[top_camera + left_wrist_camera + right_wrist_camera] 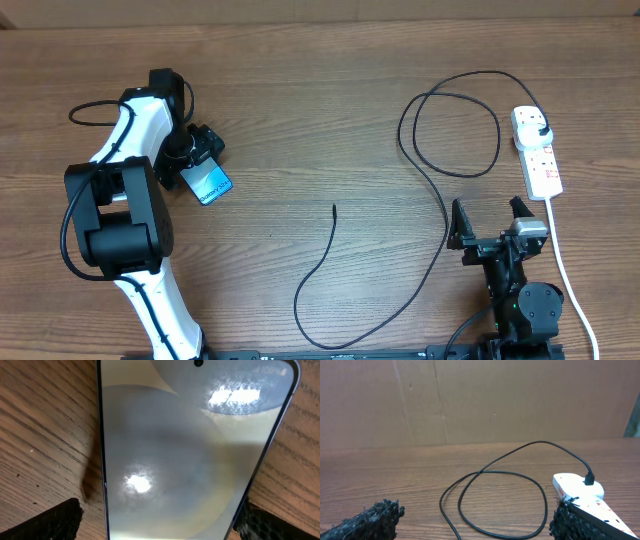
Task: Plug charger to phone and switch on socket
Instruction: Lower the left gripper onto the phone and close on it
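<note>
On the left of the table, your left gripper hangs low over the phone, which lies flat on the wood, screen up and askew to the table edge. The fingers are spread wide, one on each side of the phone's body; you cannot tell from the wrist view whether either one touches its edge. The screen fills most of that view and mirrors the ceiling lights. Your right gripper sits on the near right, fingers spread apart and holding nothing, well apart from the phone. The socket lies ahead of it near the right edge, its white cord running back past the arm's base. The charger is plugged into the socket's far end by its plug head. From there it makes a loop on the table, passes just left of the right gripper and curves round towards the middle. Its tip lies free on the wood between the two arms, apart from the phone.
</note>
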